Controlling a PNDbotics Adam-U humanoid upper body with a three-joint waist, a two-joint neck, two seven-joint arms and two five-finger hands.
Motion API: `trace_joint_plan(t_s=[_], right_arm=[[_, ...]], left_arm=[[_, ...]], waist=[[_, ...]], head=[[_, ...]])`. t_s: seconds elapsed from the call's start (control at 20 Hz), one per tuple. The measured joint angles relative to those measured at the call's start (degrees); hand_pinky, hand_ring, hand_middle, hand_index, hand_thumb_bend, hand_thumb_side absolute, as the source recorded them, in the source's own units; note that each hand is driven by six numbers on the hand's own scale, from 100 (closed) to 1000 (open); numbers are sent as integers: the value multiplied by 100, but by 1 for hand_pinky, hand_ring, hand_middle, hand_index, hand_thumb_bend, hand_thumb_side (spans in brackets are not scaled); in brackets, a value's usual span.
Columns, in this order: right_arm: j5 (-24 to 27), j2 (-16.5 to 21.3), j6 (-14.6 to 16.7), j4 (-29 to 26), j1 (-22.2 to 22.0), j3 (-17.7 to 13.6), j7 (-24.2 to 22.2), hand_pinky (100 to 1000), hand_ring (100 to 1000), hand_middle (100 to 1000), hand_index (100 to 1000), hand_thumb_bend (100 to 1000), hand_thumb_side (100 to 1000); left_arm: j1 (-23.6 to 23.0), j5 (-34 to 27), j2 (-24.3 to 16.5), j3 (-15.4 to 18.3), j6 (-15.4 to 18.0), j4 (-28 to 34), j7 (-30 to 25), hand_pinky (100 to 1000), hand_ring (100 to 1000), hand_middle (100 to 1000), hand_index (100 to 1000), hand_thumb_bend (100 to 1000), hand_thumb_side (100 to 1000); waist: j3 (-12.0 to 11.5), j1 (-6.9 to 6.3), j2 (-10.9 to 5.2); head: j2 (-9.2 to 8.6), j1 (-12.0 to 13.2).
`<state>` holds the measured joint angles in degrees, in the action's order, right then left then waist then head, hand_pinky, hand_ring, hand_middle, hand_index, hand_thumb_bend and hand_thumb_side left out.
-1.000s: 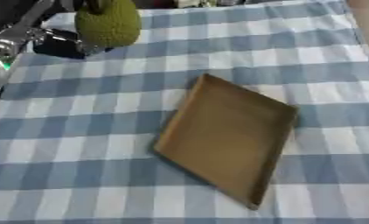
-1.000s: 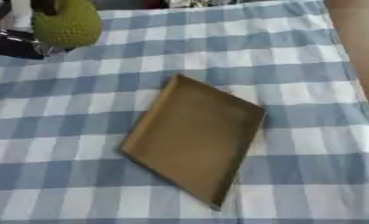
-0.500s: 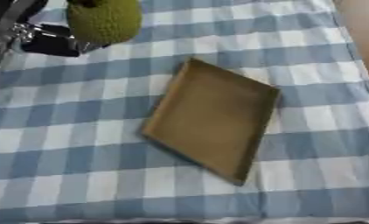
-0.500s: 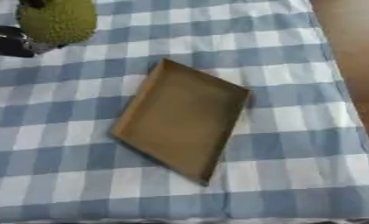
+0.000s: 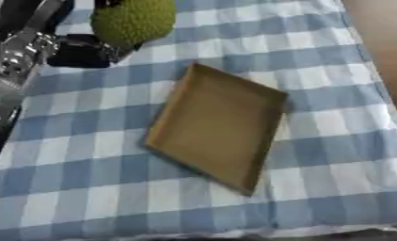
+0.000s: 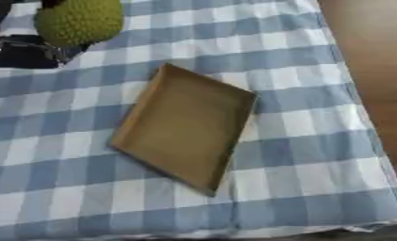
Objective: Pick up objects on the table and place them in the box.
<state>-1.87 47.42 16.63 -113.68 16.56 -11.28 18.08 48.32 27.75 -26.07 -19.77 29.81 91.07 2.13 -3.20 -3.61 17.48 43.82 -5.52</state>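
robot hand (image 5: 85,51) fingers (behind fruit (image 5: 134,20))

No readable text, labels, brands, numbers or signs anywhere in view. Plain brown inside of the shallow box (image 5: 218,127), unmarked. Blue and white checks only on the tablecloth (image 5: 333,117). Bumpy green fruit (image 5: 134,20) without any sticker or tag. Nothing legible on the dark arm parts at upper left.

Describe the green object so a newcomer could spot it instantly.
On the blue-and-white checked tablecloth, look past the shallow brown box to the upper left. There is a rounded, bumpy yellow-green fruit, held by the robot's black left arm, the only green, textured thing in view.
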Motion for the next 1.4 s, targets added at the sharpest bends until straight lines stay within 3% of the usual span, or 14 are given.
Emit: trace_joint_plan(t_s=[0.7,1.4], right_arm=[[-107,830,148,2,-23,163,130,752,733,626,734,100,436],[174,1156,287,140,636,568,-51,752,731,625,736,100,424]], left_arm=[[-116,707,572,82,87,-884,-516,404,259,336,343,245,100],[-148,1593,1156,45,292,-1501,-608,409,259,343,350,224,100]], waist=[[410,43,-84],[546,96,-47]], head=[[1,271],[1,307]])
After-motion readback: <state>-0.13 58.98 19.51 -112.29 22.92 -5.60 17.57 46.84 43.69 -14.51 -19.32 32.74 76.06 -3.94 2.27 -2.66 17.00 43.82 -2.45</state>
